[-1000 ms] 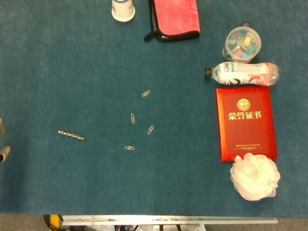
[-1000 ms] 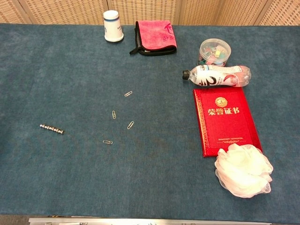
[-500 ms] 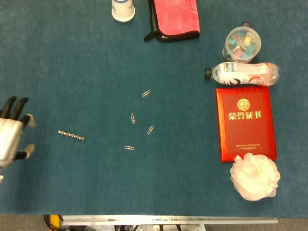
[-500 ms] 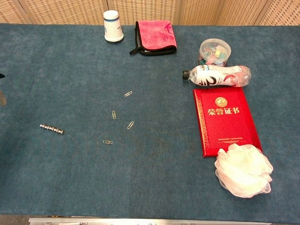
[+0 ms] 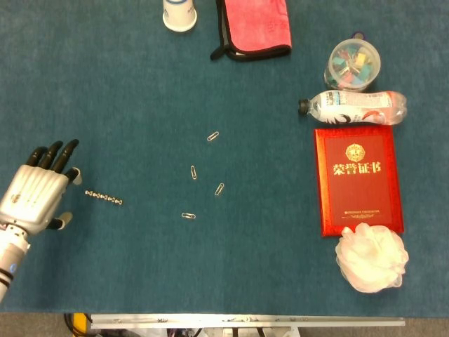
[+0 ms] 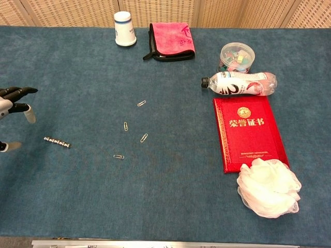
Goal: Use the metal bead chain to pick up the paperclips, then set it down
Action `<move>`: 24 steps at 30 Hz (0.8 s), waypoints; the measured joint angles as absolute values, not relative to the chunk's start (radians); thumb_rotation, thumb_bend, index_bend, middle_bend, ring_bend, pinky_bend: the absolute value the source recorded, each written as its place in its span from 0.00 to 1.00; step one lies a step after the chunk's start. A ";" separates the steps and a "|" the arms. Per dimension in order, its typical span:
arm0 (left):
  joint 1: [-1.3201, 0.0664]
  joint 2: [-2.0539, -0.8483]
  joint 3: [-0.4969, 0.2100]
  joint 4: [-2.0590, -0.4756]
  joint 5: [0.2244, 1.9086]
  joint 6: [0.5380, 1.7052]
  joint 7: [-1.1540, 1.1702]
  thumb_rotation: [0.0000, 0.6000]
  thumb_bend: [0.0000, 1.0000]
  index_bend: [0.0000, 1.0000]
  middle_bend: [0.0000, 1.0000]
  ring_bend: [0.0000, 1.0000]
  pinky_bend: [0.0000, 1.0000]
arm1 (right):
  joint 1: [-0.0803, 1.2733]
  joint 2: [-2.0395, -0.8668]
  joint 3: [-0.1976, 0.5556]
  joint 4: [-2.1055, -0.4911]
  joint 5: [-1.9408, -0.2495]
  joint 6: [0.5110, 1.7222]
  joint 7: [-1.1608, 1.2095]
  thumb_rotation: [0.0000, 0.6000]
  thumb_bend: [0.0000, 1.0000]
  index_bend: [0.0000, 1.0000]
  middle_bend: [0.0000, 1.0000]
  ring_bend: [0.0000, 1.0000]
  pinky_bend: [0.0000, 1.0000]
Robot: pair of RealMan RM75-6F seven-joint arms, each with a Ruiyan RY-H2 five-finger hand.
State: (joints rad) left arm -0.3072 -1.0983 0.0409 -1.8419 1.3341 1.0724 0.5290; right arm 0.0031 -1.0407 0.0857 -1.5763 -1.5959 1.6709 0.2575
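The short metal bead chain (image 5: 104, 197) lies flat on the blue cloth at the left, also seen in the chest view (image 6: 57, 141). Several paperclips are scattered to its right; among them one at the top (image 5: 213, 136), one in the middle (image 5: 193, 171) and one lowest (image 5: 188, 215). My left hand (image 5: 38, 193) hovers just left of the chain with fingers spread and nothing in it; only its fingertips (image 6: 13, 93) show at the chest view's left edge. My right hand is out of sight.
A white cup (image 5: 179, 14) and a folded pink cloth (image 5: 254, 27) sit at the back. On the right are a tub of clips (image 5: 353, 64), a lying bottle (image 5: 354, 107), a red booklet (image 5: 358, 180) and a white bath pouf (image 5: 372, 257).
My left hand has come in from the left edge toward the bead chain, and more of it now shows. The chain and paperclips have not moved.
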 measured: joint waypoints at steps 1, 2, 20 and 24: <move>-0.315 -1.103 0.039 -1.840 1.322 1.064 0.539 1.00 0.20 0.36 0.00 0.00 0.11 | 0.004 -1.041 0.086 -1.576 -1.594 1.669 0.258 1.00 0.35 0.37 0.36 0.32 0.45; -0.320 -1.107 0.037 -1.839 1.313 1.058 0.548 1.00 0.20 0.36 0.00 0.00 0.11 | 0.005 -1.040 0.086 -1.576 -1.593 1.666 0.258 1.00 0.35 0.37 0.36 0.32 0.45; -0.410 -1.239 0.056 -1.737 1.187 0.980 0.716 1.00 0.20 0.37 0.00 0.00 0.11 | -0.001 -1.034 0.087 -1.575 -1.594 1.677 0.274 1.00 0.35 0.37 0.36 0.32 0.45; -0.418 -1.254 0.059 -1.718 1.179 0.978 0.707 1.00 0.20 0.37 0.00 0.00 0.11 | 0.001 -1.035 0.087 -1.574 -1.593 1.673 0.273 1.00 0.35 0.37 0.36 0.32 0.45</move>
State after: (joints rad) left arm -0.4182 -1.2536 0.0587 -1.7180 1.1793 0.9781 0.7070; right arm 0.0005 -1.0347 0.0874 -1.5745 -1.5930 1.6734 0.2733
